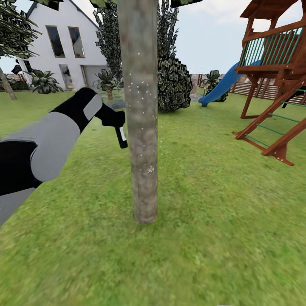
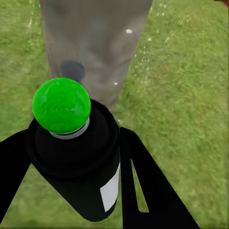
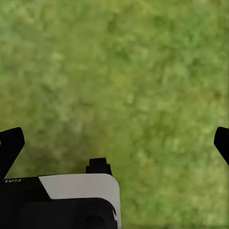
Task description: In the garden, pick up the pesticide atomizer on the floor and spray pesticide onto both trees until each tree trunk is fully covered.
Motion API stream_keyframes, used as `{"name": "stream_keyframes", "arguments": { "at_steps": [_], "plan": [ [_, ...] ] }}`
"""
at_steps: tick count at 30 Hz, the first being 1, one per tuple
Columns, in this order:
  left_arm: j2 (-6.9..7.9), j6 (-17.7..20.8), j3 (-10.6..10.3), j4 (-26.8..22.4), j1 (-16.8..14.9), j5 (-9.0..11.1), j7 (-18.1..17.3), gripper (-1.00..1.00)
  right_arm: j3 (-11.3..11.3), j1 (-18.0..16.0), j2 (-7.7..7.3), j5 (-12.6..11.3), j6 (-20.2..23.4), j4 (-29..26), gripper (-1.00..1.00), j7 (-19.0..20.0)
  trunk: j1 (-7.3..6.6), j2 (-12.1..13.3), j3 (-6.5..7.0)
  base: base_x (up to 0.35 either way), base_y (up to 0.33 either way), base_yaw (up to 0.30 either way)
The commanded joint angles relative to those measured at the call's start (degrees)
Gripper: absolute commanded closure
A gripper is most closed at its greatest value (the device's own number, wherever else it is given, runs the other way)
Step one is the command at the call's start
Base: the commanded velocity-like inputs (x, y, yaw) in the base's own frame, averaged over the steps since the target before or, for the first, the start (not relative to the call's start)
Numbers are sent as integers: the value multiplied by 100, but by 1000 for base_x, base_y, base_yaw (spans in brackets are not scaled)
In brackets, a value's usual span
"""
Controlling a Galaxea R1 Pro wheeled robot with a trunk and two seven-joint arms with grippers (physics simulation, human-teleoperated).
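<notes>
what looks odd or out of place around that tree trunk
Nothing is damaged or askew. White specks dot the tree trunk, apparently spray from the bottle the left gripper holds beside it. The right gripper is open over grass.

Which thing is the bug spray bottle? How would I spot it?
Find the pale tree trunk standing in the lawn in the middle of the head view. Just left of it, the left gripper holds the pesticide atomizer. It is a small black bottle with a white label and a bright green ball on top.
</notes>
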Motion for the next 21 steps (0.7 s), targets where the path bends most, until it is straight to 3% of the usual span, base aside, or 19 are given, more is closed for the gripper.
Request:
{"name": "stream_keyframes", "arguments": {
  "at_steps": [1,3,6,14,21],
  "plan": [
    [4,-15,-18,57,-5,33,-1,100,48,-8,1,-46,-29,15,-100,-4,1,-7,-8,0,0,0],
    [7,-173,-21,312,-2,29,-1,100,48,-8,1,-46,-29,15,-100,-4,1,-7,-8,0,0,0],
    [1,-855,-26,848,5,23,-6,100,48,-7,2,-46,-29,15,-100,-4,1,-7,-8,0,0,0],
    [-2,-1471,-31,987,360,20,-12,100,48,-6,7,-46,-29,15,-100,-2,1,-7,-8,0,0,0],
    [-168,-2038,-35,991,1238,20,-15,100,53,-10,8,-41,-29,15,-100,2,1,-7,-8,0,0,0]
  ]
}}
